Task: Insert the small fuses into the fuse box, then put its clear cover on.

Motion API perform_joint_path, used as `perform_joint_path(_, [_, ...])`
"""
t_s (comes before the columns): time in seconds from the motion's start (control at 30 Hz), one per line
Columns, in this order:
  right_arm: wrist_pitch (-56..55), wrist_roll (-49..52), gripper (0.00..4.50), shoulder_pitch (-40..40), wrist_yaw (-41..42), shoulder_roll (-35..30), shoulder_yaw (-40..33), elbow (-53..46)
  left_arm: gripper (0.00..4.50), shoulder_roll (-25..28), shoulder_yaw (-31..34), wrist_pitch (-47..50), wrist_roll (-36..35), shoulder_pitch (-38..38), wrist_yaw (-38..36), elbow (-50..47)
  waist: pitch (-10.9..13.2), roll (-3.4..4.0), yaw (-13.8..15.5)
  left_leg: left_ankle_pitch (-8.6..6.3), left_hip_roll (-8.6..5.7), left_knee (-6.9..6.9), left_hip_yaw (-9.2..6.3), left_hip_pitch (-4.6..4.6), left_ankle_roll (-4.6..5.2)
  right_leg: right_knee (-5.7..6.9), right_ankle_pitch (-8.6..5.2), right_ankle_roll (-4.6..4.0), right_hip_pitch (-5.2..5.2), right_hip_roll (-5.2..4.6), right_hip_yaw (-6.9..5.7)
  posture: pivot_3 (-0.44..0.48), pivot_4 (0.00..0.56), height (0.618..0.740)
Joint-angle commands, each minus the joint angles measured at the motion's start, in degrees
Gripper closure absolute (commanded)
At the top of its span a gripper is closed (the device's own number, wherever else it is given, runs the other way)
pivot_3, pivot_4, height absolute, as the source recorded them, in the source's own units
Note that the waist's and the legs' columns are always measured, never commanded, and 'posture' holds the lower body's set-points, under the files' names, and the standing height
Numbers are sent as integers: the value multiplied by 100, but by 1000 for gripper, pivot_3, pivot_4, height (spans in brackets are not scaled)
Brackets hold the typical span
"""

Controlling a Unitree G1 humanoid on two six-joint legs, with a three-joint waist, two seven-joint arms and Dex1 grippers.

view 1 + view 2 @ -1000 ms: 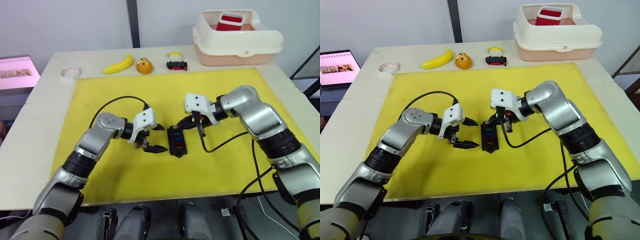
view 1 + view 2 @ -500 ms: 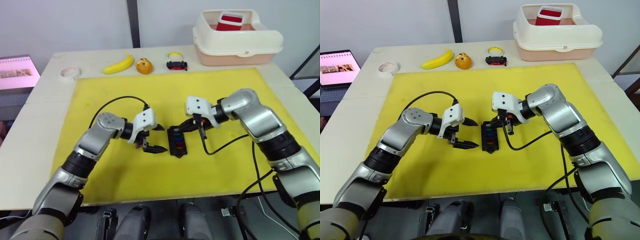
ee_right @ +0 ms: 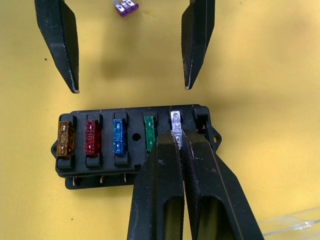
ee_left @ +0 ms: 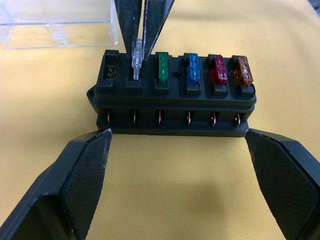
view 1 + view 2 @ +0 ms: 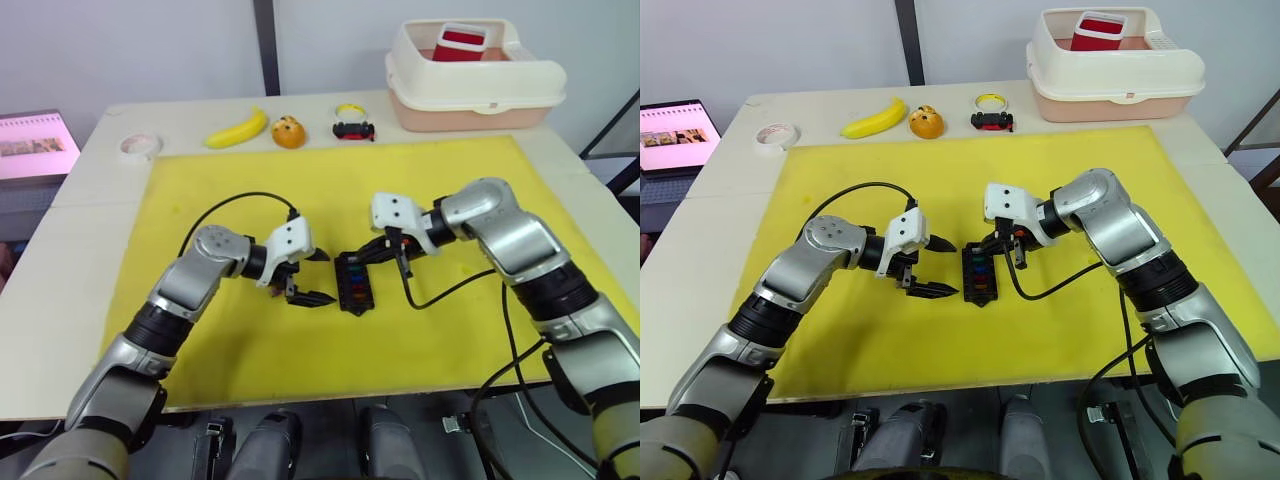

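Observation:
The black fuse box (image 5: 354, 284) lies in the middle of the yellow mat (image 5: 420, 330). Its slots hold an orange fuse (image 4: 243, 71), a red one (image 4: 218, 70), a blue one (image 4: 192, 68) and a green one (image 4: 162, 66). My right gripper (image 3: 177, 134) is shut on a grey fuse (image 3: 175, 121) standing in the fifth slot. The end slot (image 4: 111, 73) is empty. My left gripper (image 5: 322, 277) is open, just left of the box. A purple fuse (image 3: 125, 5) lies loose on the mat beyond it. The clear cover (image 4: 57, 22) rests right of the box.
At the table's far edge lie a tape roll (image 5: 140, 146), a banana (image 5: 238, 128), an orange object (image 5: 288, 132) and a black-and-red toy car (image 5: 354, 130). A cream tub (image 5: 475, 75) stands at the back right. A screen (image 5: 35, 145) sits off the table's left side.
My right gripper has shifted slightly down toward the fuse box, still pinching the grey fuse. The left gripper has stayed where it was.

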Motion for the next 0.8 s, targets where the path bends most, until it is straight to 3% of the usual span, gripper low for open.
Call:
perform_joint_path(0.03, [-154, -82, 4500, -114, 42, 24, -109, 28, 43, -12, 12, -39, -1, -2, 29, -227, 0, 0, 0, 0, 0, 0, 0, 0, 0, 0, 0, 0, 0, 0, 0, 0, 150, 740])
perform_joint_path(0.8, [-288, -311, 4500, -272, 305, 207, -38, 585, 43, -33, 20, 63, -42, 125, 161, -410, -1, 0, -2, 0, 0, 1, 0, 2, 0, 0, 0, 0, 3, 0, 0, 0, 150, 740])
